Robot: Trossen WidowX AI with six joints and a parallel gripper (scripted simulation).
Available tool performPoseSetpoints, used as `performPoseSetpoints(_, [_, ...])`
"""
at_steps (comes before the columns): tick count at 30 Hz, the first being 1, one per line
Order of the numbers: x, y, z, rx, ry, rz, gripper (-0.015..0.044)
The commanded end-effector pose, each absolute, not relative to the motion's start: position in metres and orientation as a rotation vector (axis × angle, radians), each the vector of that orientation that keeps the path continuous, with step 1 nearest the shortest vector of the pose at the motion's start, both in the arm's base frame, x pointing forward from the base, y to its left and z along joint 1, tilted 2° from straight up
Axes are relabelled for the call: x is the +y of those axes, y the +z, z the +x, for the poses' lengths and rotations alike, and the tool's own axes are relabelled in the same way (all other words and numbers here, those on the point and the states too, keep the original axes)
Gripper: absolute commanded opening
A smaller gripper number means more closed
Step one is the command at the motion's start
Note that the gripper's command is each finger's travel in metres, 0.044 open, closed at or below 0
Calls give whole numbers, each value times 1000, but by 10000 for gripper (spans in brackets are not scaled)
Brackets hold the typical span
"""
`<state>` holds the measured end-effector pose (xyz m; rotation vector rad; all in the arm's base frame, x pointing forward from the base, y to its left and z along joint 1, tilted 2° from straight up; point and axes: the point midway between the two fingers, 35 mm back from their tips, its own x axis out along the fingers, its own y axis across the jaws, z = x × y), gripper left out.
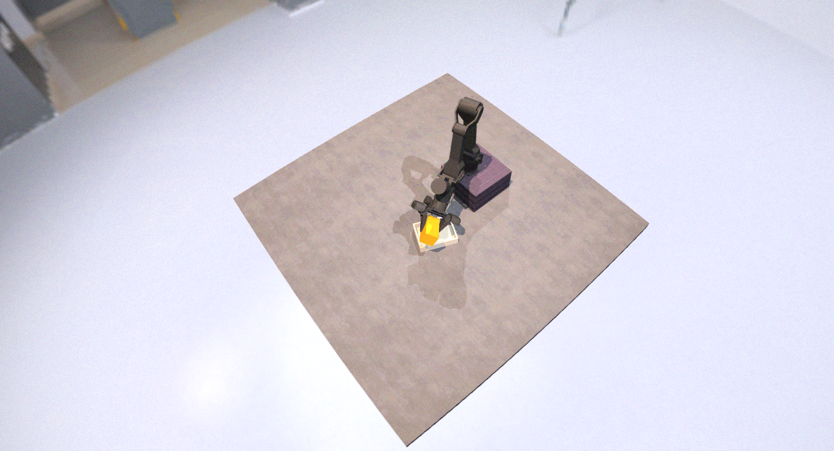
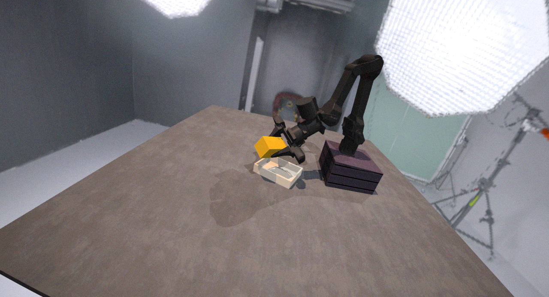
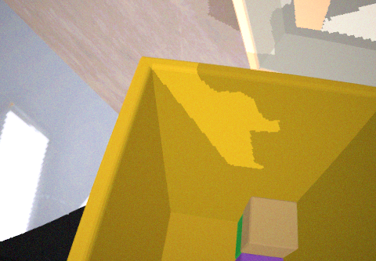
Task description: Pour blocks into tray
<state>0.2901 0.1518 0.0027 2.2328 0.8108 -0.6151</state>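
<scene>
My gripper (image 1: 432,227) (image 2: 273,146) is shut on the yellow cup (image 1: 429,237) (image 2: 263,150) (image 3: 219,116), a square, open-topped cup. It holds the cup tilted, in the air above the left part of the shallow cream tray (image 1: 440,244) (image 2: 273,175) (image 3: 245,30). In the wrist view I look into the cup. A tan block (image 3: 269,227), a green block (image 3: 239,238) and a purple block (image 3: 260,258) lie together deep inside it. The lower part of the cup's inside is cut off by that view's edge. No block shows in the visible part of the tray.
The dark purple box (image 1: 481,182) (image 2: 353,176) that carries the arm stands on the brown table (image 1: 524,261) (image 2: 184,234), a short way from the tray. Shadows of the arm and cup fall on the table and across the tray.
</scene>
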Motion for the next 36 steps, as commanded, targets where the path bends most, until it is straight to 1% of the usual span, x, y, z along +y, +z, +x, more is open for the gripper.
performPoseSetpoints(1, [153, 5, 294, 793, -642, 2307, 0])
performPoseSetpoints(21, [155, 2, 296, 709, -878, 2683, 0])
performPoseSetpoints(36, [156, 0, 297, 712, -798, 2724, 0])
